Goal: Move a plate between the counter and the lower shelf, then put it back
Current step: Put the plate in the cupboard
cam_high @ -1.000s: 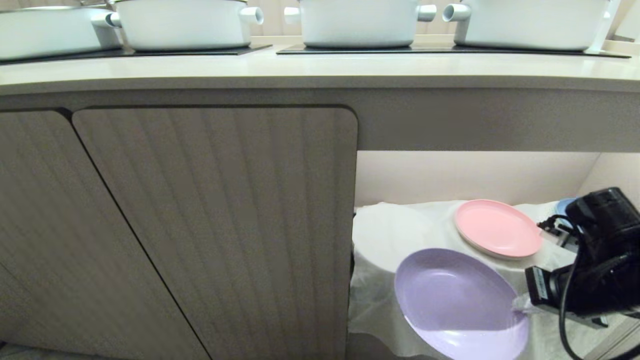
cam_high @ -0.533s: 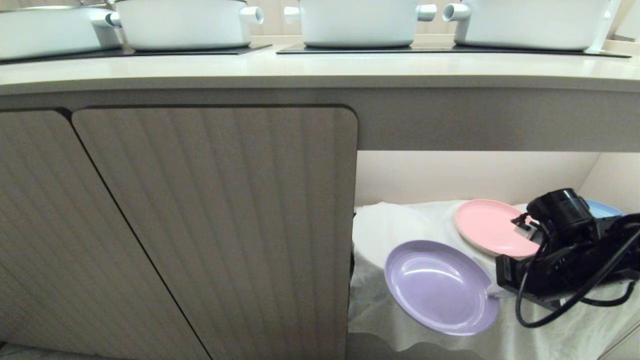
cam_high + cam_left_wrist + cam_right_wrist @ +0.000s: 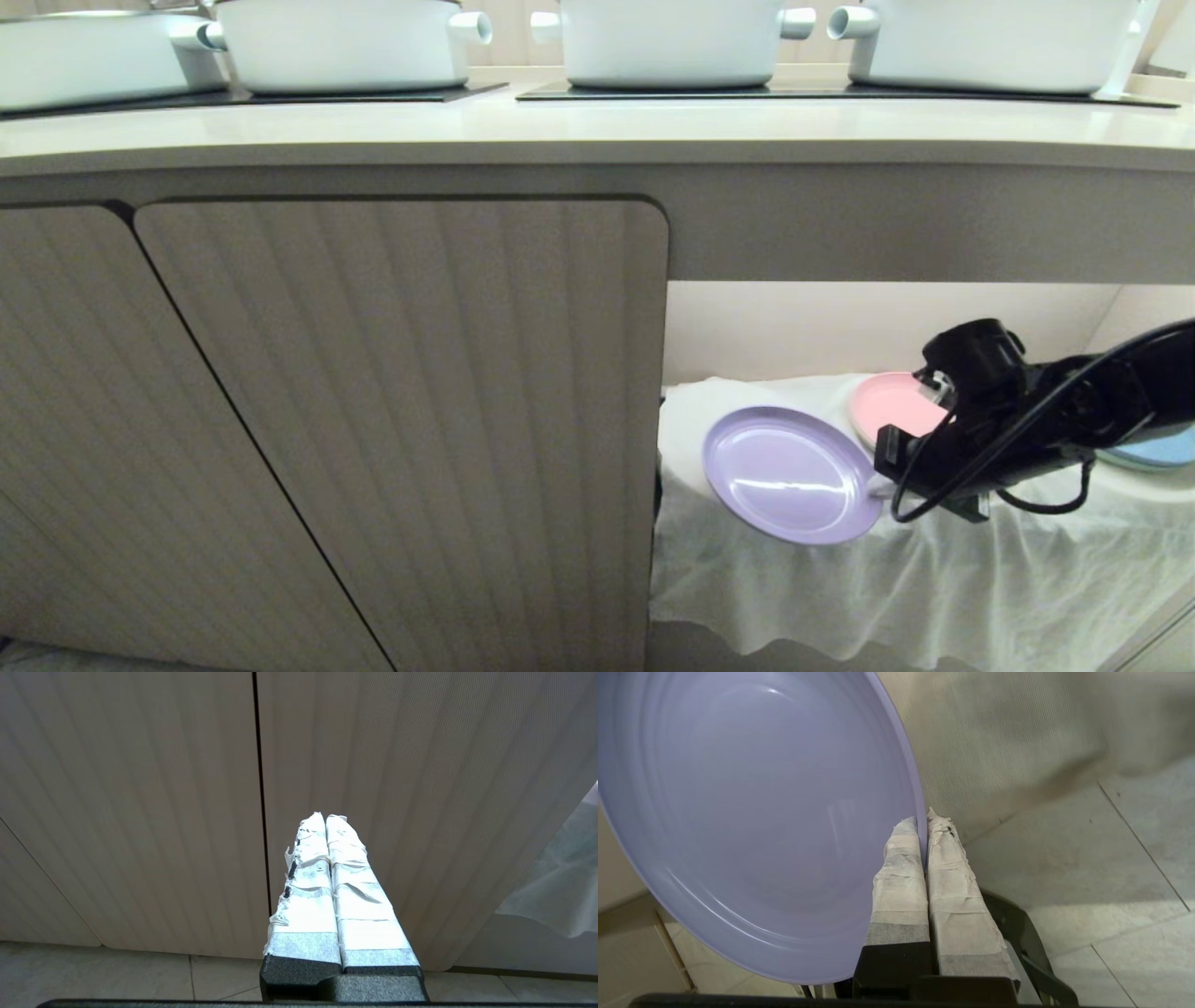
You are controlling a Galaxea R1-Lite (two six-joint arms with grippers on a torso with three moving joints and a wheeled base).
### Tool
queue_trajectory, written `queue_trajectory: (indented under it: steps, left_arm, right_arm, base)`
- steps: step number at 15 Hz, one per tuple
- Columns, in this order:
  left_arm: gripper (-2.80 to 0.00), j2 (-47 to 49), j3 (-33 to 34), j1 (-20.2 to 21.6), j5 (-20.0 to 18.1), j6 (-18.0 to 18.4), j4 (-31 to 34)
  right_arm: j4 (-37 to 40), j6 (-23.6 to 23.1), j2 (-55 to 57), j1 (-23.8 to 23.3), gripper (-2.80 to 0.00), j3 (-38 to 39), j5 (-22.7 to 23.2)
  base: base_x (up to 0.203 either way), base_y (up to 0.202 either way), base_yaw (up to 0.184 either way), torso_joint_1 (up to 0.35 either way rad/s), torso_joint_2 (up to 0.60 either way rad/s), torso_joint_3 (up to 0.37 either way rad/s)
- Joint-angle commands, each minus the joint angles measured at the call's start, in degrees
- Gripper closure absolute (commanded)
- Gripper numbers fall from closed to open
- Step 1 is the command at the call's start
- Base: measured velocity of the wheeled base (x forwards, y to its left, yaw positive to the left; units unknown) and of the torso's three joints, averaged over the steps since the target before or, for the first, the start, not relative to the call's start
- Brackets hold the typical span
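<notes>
Lilac plate (image 3: 789, 471) pinched at its right rim by right gripper (image 3: 879, 485), taped fingers (image 3: 901, 877) pressed together on the rim. Held tilted over the near left part of the shelf (image 3: 934, 569), above white cloth (image 3: 896, 597) hanging over the front edge; whether touching the cloth, cannot tell. Pink plate (image 3: 887, 403) just behind to the right, partly hidden by the black wrist. Blue plate (image 3: 1153, 450) farther right on the shelf. Cabinet door (image 3: 401, 420) to the left. Counter (image 3: 597, 131) above, bearing white pots (image 3: 672, 37). Left gripper (image 3: 325, 820) parked low before the cabinet doors, taped fingers pressed together, holding nothing.
</notes>
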Motion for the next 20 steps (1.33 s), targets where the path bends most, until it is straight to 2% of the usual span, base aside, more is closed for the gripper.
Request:
queue_trajectory:
  steps: [1, 10, 20]
  left_arm:
    - [0.00, 0.04, 0.00, -0.02, 0.05, -0.03, -0.01]
    - [0.00, 0.04, 0.00, -0.02, 0.05, -0.03, -0.01]
    - [0.00, 0.04, 0.00, 0.00, 0.05, -0.03, -0.01]
  right_arm:
    - [0.16, 1.12, 5.49, 0.12, 0.00, -4.99, -0.28]
    - [0.54, 6.35, 15.37, 2.74, 0.00, -18.11, -0.37]
    - [0.63, 6.36, 17.09, 2.85, 0.00, -19.24, -1.60]
  base:
    - [0.000, 0.000, 0.000, 0.000, 0.00, 0.000]
    - [0.000, 0.000, 0.000, 0.000, 0.00, 0.000]
    - [0.000, 0.000, 0.000, 0.000, 0.00, 0.000]
